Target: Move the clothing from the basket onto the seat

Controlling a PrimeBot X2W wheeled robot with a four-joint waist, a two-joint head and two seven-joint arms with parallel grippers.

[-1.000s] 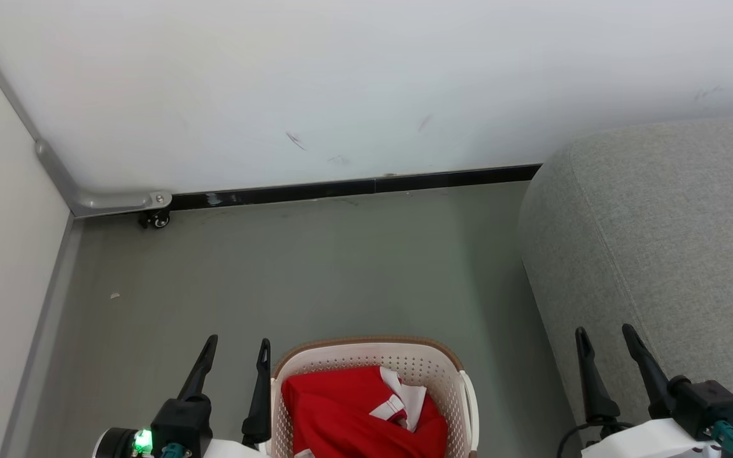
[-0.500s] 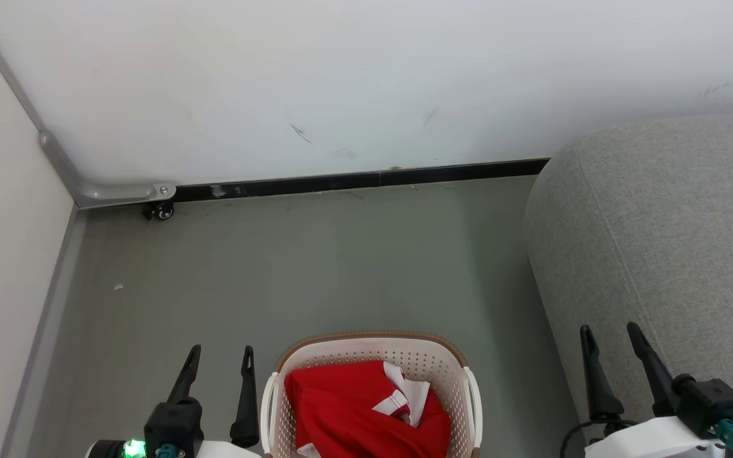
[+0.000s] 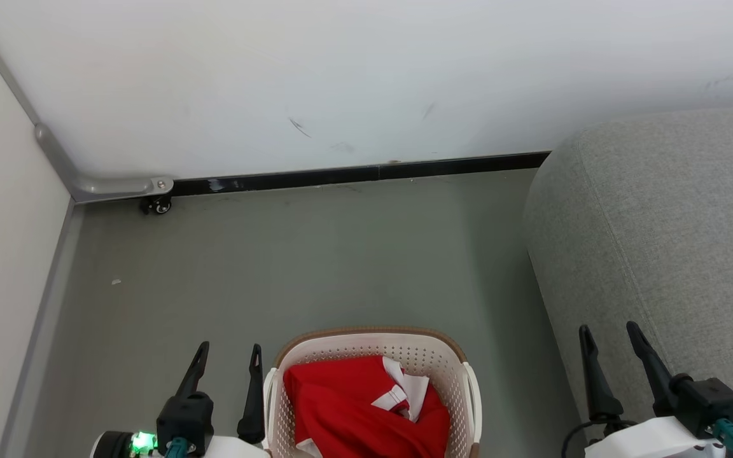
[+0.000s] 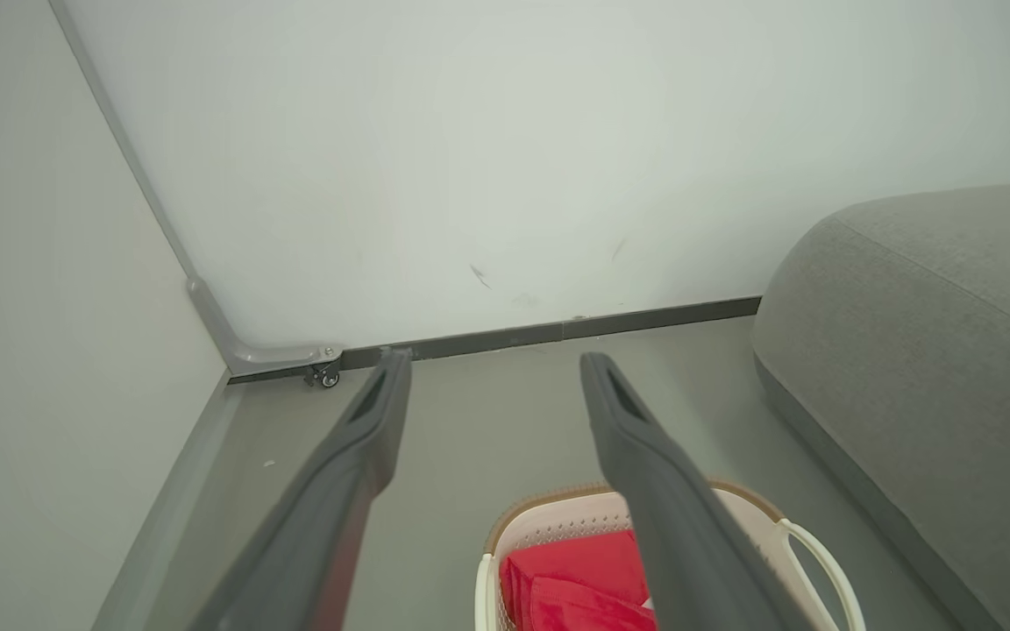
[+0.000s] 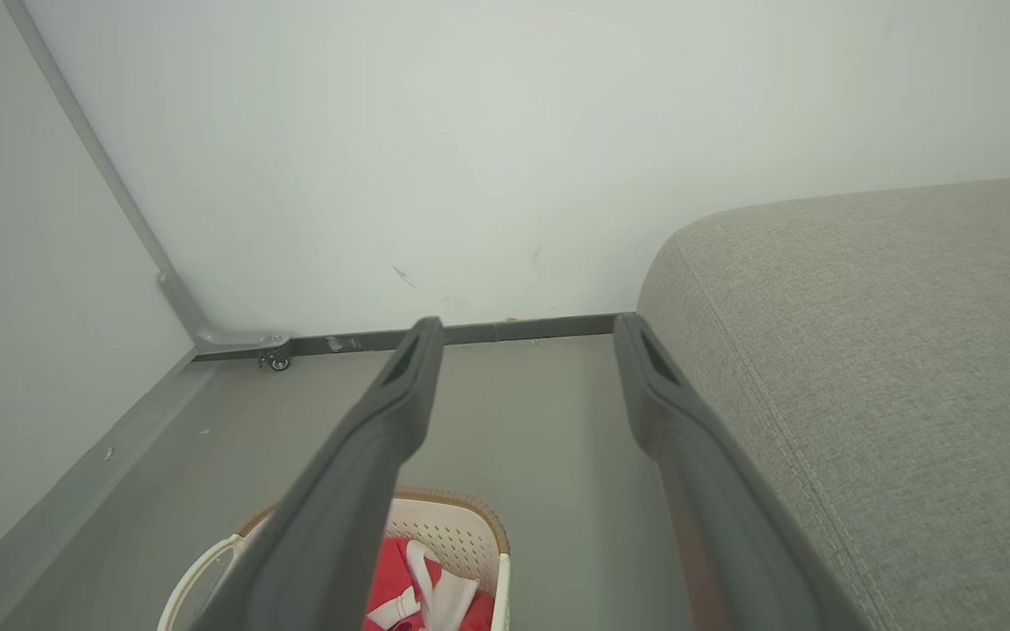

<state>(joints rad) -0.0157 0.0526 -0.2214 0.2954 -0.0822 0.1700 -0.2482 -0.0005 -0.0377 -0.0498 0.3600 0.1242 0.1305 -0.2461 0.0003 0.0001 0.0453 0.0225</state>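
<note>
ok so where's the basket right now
In the head view the basket sits on the floor at the bottom centre, just right of the left gripper and left of the grey seat, with the red clothing inside it.

- Clothing (image 3: 341,407): bright red, with white trim.
- Laundry basket (image 3: 354,348): cream-white, dotted all over with small holes; brown rim band; white handles.
- Seat (image 3: 659,222): light grey, fine woven texture.
- Floor (image 3: 309,254): dull grey-green.
- Wall (image 3: 341,76): white, with a few dark scuffs.
- Skirting strip (image 3: 354,173): black.
- Left gripper (image 3: 230,348) and right gripper (image 3: 608,327): black fingers; the left wrist has a green light.
</note>
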